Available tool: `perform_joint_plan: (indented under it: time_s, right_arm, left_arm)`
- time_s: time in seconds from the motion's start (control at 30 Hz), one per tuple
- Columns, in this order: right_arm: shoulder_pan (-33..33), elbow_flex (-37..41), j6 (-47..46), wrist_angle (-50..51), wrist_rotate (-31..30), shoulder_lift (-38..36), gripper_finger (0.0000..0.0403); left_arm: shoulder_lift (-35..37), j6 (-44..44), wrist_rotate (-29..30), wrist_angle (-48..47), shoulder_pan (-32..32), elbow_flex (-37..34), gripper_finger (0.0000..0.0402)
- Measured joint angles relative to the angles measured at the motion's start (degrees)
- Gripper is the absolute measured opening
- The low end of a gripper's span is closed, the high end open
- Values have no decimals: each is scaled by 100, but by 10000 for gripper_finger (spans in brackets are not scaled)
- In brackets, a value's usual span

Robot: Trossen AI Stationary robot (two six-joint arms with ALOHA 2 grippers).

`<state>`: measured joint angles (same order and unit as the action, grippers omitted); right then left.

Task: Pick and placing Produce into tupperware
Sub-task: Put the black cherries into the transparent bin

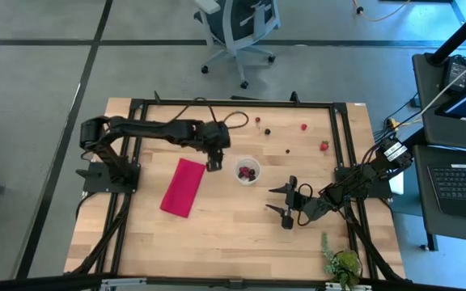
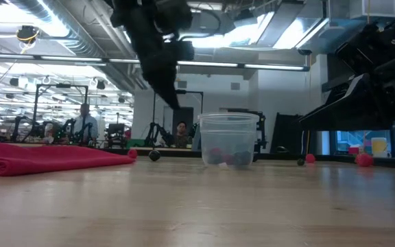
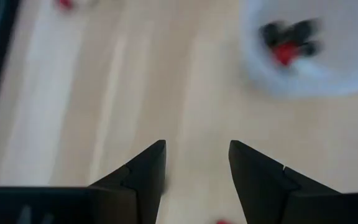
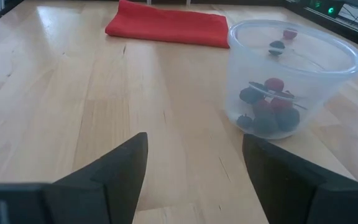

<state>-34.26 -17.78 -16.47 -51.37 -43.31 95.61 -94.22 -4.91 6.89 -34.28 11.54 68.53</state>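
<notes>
The clear round cup (image 1: 247,170) stands mid-table with several dark cherries and red berries (image 4: 269,106) in its bottom. More loose fruits (image 1: 304,126) lie on the wood toward the far edge, one (image 1: 324,146) nearer the right rail. My left gripper (image 1: 214,164) hovers open just left of the cup, pointing down at bare wood (image 3: 197,149), with nothing between its fingers. My right gripper (image 1: 270,200) sits low and open to the right of and nearer than the cup, facing it (image 4: 194,143), also holding nothing.
A magenta folded cloth (image 1: 183,187) lies flat left of the cup, beneath the left arm. A small green plant (image 1: 342,263) stands at the near right corner. Black frame rails (image 1: 340,137) border the table. Bare wood stretches along the near side.
</notes>
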Motion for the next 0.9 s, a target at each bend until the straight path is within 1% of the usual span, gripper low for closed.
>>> perform_joint_plan:
  time_s: [0.13,0.23,0.4,0.47,0.57,0.73,0.9]
  right_arm:
    - [0,0,1,0,0,0,264]
    - [2,0,2,0,0,0,264]
    - [0,0,2,-3,0,0,264]
    - [0,0,2,-4,0,0,264]
    - [2,0,2,-2,0,0,264]
    - [2,0,7,-2,-2,0,264]
    - [2,0,4,-4,-2,0,264]
  left_arm:
    - [1,555,99,-356,363,0,169]
    - [-23,975,101,-373,641,0,169]
    - [-27,1199,86,-303,980,0,169]
    - [-27,1266,-37,-299,1059,0,169]
    - [-27,1484,-148,-299,1065,0,169]
    - [-27,1744,-94,-299,913,0,169]
    - [-27,2376,-17,-449,878,2,169]
